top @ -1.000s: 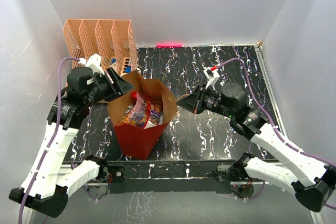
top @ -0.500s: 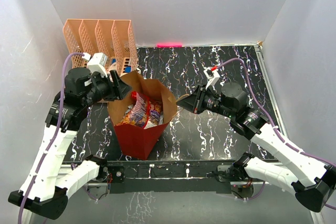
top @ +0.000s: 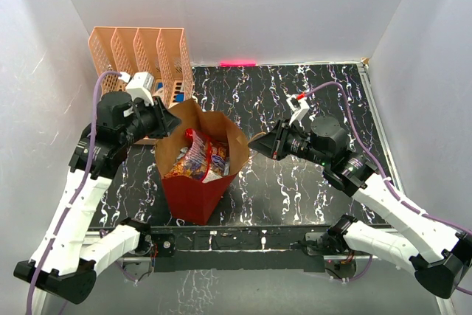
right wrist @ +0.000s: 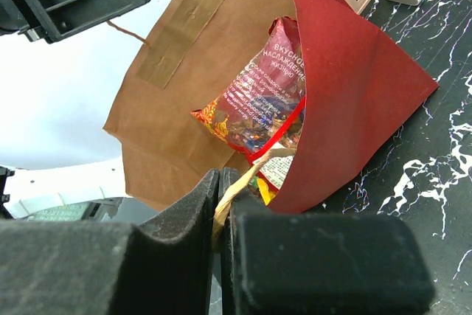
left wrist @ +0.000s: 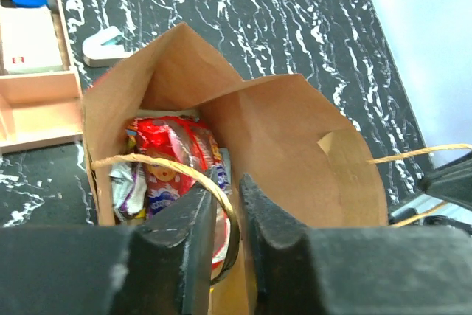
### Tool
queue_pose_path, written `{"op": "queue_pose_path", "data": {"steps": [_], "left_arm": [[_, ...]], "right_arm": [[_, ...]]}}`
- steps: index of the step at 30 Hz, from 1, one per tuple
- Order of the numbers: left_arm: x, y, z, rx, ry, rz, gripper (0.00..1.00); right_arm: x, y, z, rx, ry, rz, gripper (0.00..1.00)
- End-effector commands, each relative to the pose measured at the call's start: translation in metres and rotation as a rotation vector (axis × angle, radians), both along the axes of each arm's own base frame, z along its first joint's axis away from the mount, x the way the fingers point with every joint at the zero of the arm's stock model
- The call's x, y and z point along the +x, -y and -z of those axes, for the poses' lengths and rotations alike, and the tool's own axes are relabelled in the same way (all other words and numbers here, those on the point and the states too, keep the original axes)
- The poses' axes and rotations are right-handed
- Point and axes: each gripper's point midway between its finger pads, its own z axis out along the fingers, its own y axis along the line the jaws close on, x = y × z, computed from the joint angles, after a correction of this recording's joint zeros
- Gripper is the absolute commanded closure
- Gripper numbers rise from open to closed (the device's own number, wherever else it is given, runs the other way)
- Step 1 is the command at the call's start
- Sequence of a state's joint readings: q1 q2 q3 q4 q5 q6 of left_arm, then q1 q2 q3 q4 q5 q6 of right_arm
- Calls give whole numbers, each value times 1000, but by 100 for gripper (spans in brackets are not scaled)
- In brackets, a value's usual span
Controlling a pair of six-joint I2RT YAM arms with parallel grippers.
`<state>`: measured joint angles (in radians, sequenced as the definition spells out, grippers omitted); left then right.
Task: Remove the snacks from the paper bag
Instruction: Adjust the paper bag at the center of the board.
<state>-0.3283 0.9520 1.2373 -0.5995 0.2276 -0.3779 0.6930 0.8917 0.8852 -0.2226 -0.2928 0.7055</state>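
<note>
The paper bag (top: 193, 195), red outside and brown inside, stands open between my arms. Inside it is the red candy bag (top: 198, 154), also in the left wrist view (left wrist: 168, 149) and the right wrist view (right wrist: 265, 94), with small silver and purple packets (left wrist: 124, 186) and a yellow one (right wrist: 262, 187). My left gripper (top: 168, 119) is at the bag's left rim. Its jaws (left wrist: 227, 176) stand narrowly apart, with a tan handle (left wrist: 158, 161) running between them. My right gripper (top: 254, 142) is at the right rim, shut (right wrist: 223, 175) on the other handle (right wrist: 249, 176).
A peach perforated file rack (top: 140, 57) stands at the back left, just behind the bag. A pink stick (top: 237, 63) lies by the back wall. A small white object (left wrist: 103, 40) lies on the black marbled table beside the rack. White walls enclose the table.
My left gripper has drawn slightly back to the left at the bag's rim, and that rim shifted a little. The right arm has not moved.
</note>
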Motion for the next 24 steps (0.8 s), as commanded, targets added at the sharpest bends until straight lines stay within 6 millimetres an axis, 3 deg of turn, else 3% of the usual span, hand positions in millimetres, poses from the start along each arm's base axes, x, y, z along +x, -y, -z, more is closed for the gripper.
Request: {"op": "queue_pose_path", "data": {"steps": [1,4,9,15,20,24], "left_arm": [[9,-9,-10,-9,24,-76,92],[14,-17,-26,0,53,-128,100],[21,-27,-71,-2,146,-186,100],[24,-36,-108,-23,236,-237,100],[25,-23,-126,-41,270,-166,100],[15,-5,-133,-84,302,-49,100]], "right_arm": [[2,2,-22,37,74,8,92],[-1,1,-20,32,78,-4,92],[-7,-10,-18,7,90,-101,92],[-6,-35,-24,44,94,-182,92],[-2,-53,-28,61,87,-206,92],[-3,-46,-11,34,64,-177,92]]}}
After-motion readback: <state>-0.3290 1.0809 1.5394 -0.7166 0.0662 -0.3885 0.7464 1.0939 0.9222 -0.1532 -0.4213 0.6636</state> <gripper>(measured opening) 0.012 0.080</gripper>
